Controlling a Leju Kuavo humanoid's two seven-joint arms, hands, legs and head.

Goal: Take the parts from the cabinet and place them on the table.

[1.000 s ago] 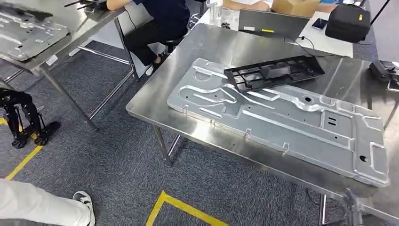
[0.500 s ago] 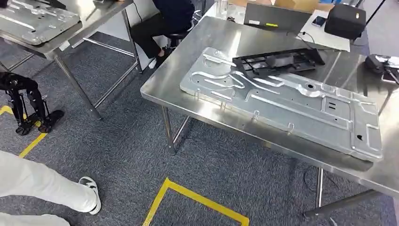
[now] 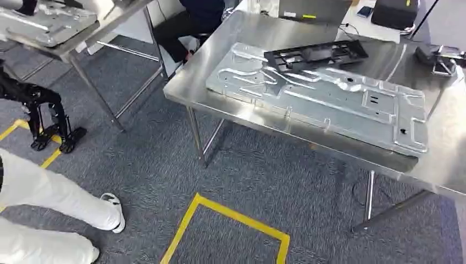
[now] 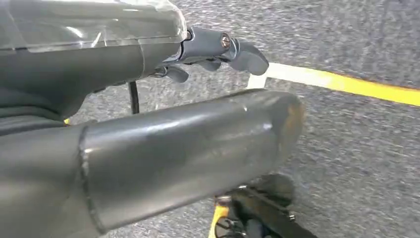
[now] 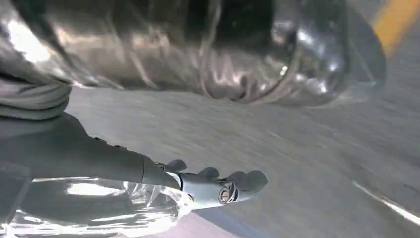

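Down by the robot's sides, both hands hang over the carpet. The left hand (image 4: pixel 163 124) has its fingers (image 4: pixel 233 49) stretched out with nothing in them; the right hand (image 5: pixel 148 188) shows fingers (image 5: pixel 237 181) extended too, holding nothing. Nearest the camera, a person's leg (image 3: pixel 49 192) and shoe (image 3: pixel 112 212) stand close on the floor beside the yellow tape (image 3: pixel 231 220), so a step or turn could bump them. Beyond that, the worktop (image 3: pixel 308 137), whose near corner and leg jut toward the robot: another collision risk while walking. On it lies the large metal panel (image 3: pixel 319 93), its near edge running close along the worktop's near edge, so a nudge could push it over. The black frame (image 3: pixel 316 55) rests on the panel's far edge. No cabinet can be made out from here.
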